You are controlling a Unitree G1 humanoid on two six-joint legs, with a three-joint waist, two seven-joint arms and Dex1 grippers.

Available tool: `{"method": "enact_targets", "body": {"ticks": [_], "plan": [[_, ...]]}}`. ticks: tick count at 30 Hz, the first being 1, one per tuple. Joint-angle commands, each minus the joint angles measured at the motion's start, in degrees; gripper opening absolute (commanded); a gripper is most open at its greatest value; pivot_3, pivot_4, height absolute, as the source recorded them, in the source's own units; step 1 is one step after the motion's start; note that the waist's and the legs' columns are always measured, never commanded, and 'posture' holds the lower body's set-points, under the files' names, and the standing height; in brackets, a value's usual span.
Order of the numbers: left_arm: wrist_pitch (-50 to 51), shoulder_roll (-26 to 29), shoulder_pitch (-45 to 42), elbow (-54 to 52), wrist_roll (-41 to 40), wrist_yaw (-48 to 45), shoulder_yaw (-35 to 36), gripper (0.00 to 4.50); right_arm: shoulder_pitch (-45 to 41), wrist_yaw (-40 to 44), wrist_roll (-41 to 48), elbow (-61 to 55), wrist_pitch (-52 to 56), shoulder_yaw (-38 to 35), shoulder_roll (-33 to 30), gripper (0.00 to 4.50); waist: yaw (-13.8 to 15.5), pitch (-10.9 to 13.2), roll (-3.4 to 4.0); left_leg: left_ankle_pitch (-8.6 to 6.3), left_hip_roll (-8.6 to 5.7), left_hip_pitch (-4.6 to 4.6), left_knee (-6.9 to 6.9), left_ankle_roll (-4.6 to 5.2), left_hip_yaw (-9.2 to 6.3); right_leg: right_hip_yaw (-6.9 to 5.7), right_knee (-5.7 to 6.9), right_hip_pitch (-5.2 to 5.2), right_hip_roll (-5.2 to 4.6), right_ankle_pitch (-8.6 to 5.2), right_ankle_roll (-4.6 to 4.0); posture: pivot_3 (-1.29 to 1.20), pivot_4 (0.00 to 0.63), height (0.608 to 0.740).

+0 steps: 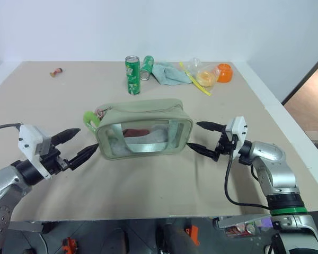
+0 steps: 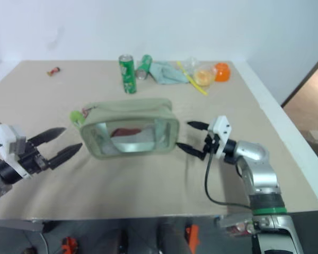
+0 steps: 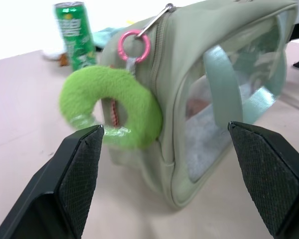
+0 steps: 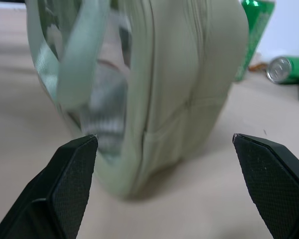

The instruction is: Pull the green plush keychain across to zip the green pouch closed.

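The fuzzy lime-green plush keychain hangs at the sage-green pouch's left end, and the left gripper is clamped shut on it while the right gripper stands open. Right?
Not quite. The left gripper is open, apart from the fuzzy lime-green plush keychain, as the left wrist view shows. The keychain does hang at the left end of the sage-green fabric pouch, and the right gripper stands open.

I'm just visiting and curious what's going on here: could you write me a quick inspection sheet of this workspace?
Surface: beige table, white edge.
Job's things: green pouch upright mid-table; green plush keychain hangs at its end toward the left gripper.
Clutter: upright green can, tipped can, teal cloth, orange cup, yellow straw, small item at the far corner.
Grippers: left gripper and right gripper open, flanking the pouch, holding nothing.
Cables: black cable by the right arm.
Surroundings: white wall.
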Motion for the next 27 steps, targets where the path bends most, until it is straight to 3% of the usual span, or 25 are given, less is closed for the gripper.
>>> {"method": "enact_targets", "body": {"ticks": [1,5,9,19,27], "plan": [[-2.5,-2.2,4.3,-2.7,2.8,1.5,-0.7,4.13,-3.0,-1.3,2.0,-4.1,2.6,-1.1,0.1,4.50,-0.2,0.0,-0.01,-0.01,0.00,0.00,-0.01,-0.02,0.04,0.04,0.00,-0.02,0.01,0.00,0.00,0.00,0.150,0.740],[-5.4,-5.6,7.3,-2.7,6.7,3.1,-4.8,4.13,-3.7,-1.5,3.2,-4.9,4.8,-1.0,0.6,4.50,0.2,0.0,-0.04,-0.02,-0.01,-0.02,0.00,-0.02,-0.07,-0.06,0.00,-0.01,0.02,-0.03,-0.04,0.00,0.150,0.740],[-6.1,-6.7,5.2,-2.1,7.9,4.4,-6.8,4.16,-4.1,-1.5,3.6,-4.9,6.0,-0.8,1.1,3.39,0.4,0.0,-0.04,-0.01,-0.04,-0.03,0.04,-0.01,-0.10,-0.10,0.01,0.02,0.01,-0.01,-0.03,0.00,0.150,0.740],[-5.3,-6.0,-1.5,-0.1,7.0,5.9,-6.7,4.16,-4.4,-2.0,2.6,-5.0,6.3,-0.6,1.8,0.01,0.3,0.0,-0.04,-0.01,0.00,-0.02,0.01,-0.01,-0.06,-0.05,0.00,0.00,0.07,0.01,-0.03,0.00,0.150,0.740],[-5.3,-4.9,-4.5,1.8,8.6,5.2,-8.6,4.16,-3.2,-1.9,2.0,-6.8,4.9,-0.3,1.5,0.01,0.3,0.0,-0.04,-0.01,-0.01,-0.02,0.01,-0.01,-0.06,-0.05,0.01,0.00,0.07,0.02,-0.01,0.00,0.150,0.740]]}}
